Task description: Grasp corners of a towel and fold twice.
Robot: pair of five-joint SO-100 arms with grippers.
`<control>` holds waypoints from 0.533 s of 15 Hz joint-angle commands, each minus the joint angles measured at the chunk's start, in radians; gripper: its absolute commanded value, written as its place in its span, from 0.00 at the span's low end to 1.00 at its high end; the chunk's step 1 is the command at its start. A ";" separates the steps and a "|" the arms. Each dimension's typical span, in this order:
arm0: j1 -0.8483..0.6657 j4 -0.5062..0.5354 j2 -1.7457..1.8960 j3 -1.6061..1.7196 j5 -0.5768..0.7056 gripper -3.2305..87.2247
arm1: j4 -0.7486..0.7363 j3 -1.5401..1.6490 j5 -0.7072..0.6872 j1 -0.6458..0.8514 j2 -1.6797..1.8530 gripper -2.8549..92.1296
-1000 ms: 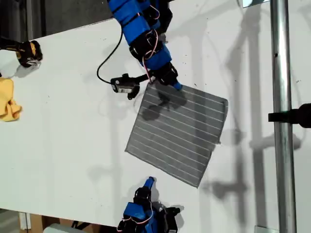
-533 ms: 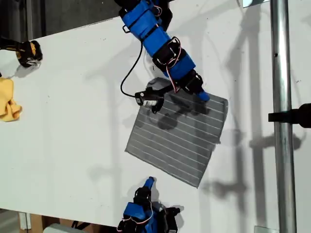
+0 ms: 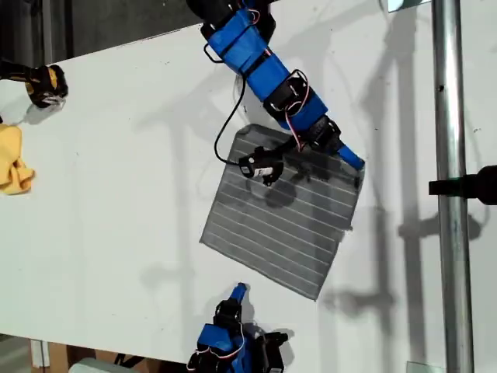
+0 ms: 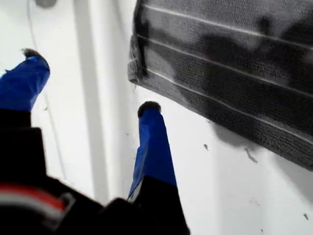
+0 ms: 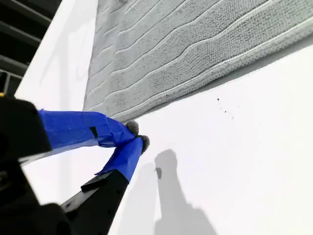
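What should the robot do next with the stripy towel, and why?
Probably lower my first gripper onto the towel corner and close. Its jaws are open just off that corner, above the table, and the towel lies flat, unfolded. My second gripper is shut, empty, beside another edge.

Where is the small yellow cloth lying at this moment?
The yellow cloth lies at the exterior view's left edge on the white table, just below a black and yellow object and far from the grey striped towel.
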 commanded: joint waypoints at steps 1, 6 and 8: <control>-0.008 -0.021 0.005 0.003 0.012 0.02 | 0.055 -0.110 -0.021 -0.008 -0.040 0.43; -0.006 -0.021 0.005 0.003 0.012 0.02 | 0.069 -0.221 -0.021 -0.005 -0.138 0.44; -0.008 -0.021 0.005 0.003 0.015 0.02 | 0.071 -0.247 -0.023 -0.003 -0.166 0.44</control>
